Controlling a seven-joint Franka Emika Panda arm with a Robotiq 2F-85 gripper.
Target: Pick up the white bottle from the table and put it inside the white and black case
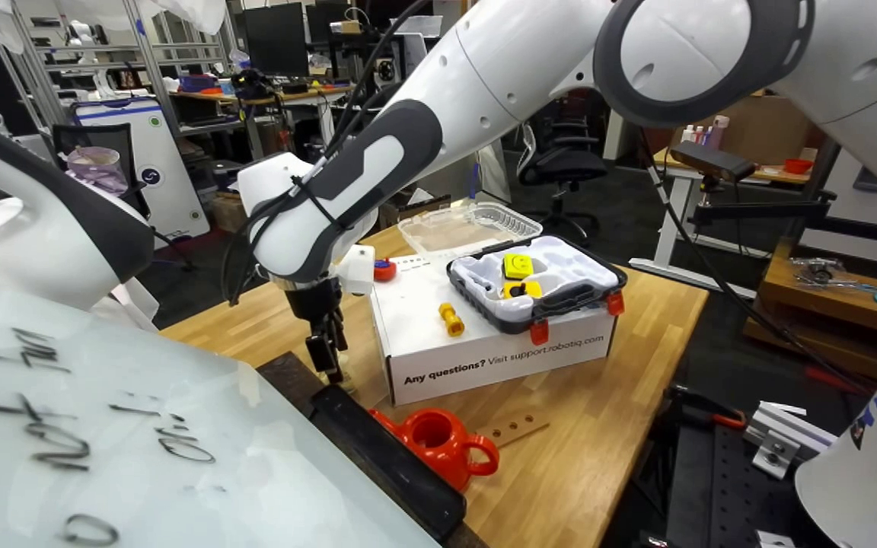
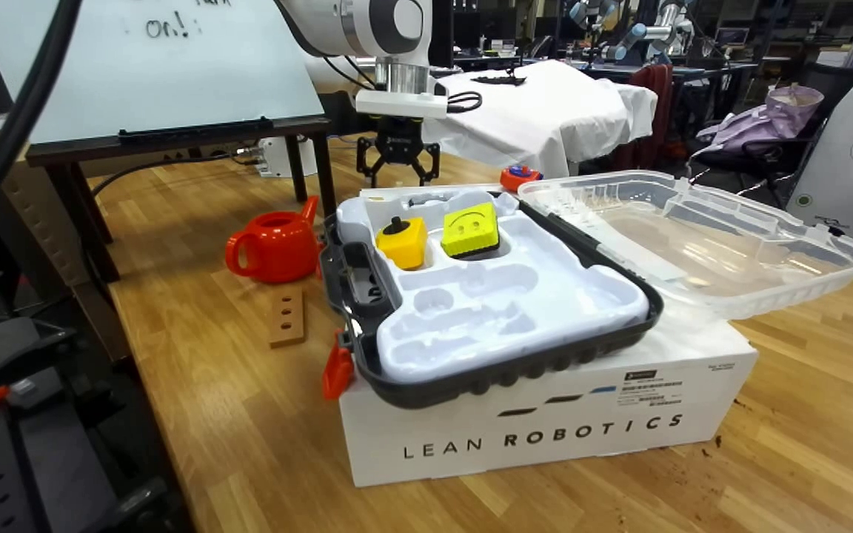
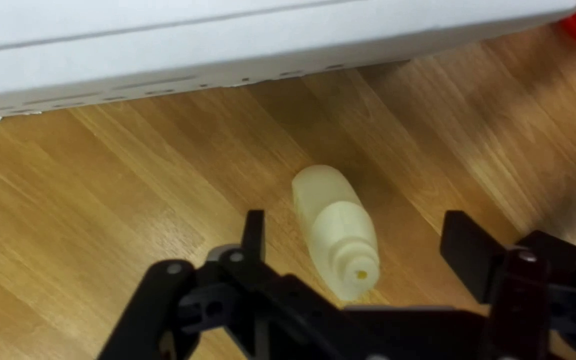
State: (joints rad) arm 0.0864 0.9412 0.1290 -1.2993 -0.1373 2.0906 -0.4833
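Black pincer [image 3: 355, 232] had both fingers [image 3: 468, 260] spread well apart, pointing down over the table [image 3: 93, 225], gripping nothing. Off-white bottle [image 3: 335, 225] was on that table; wrist view had it framed in the gap between the fingers, bare wood showing on either side. Nozzle end showed, small yellow spot at the tip. The bottle stood upright; couldn't tell whether the fingertips were down at its height. White arm [image 1: 515, 61] stretched over the table to the pincer. Near the bottle: big white cardboard box [image 2: 545, 437], flat on the table. White and black case [image 2: 560, 296] sat on top of the box, white moulded inside, black shell, latch side running slightly past the box edge, red latches [image 2: 339, 370] hanging. Clear lid [image 2: 737, 259] lay folded back. Two bits sat in the case: yellow block with black knob [image 2: 408, 248] and yellow-green smiley block [image 2: 469, 231]. Also on the box: yellow bolt-shaped piece [image 1: 451, 320]. Red-and-blue piece [image 1: 384, 269] was by the box corner, couldn't tell if on box or table. Red teapot [image 2: 282, 255] was on the table, holed wooden strip [image 2: 287, 337] just beside it. Whiteboard [image 2: 175, 81] with black handwriting stood beyond the teapot in an exterior view. Further back: white cloth [image 2: 537, 111] draped over something, lilac bag [image 2: 782, 115] on a chair [image 2: 837, 85].
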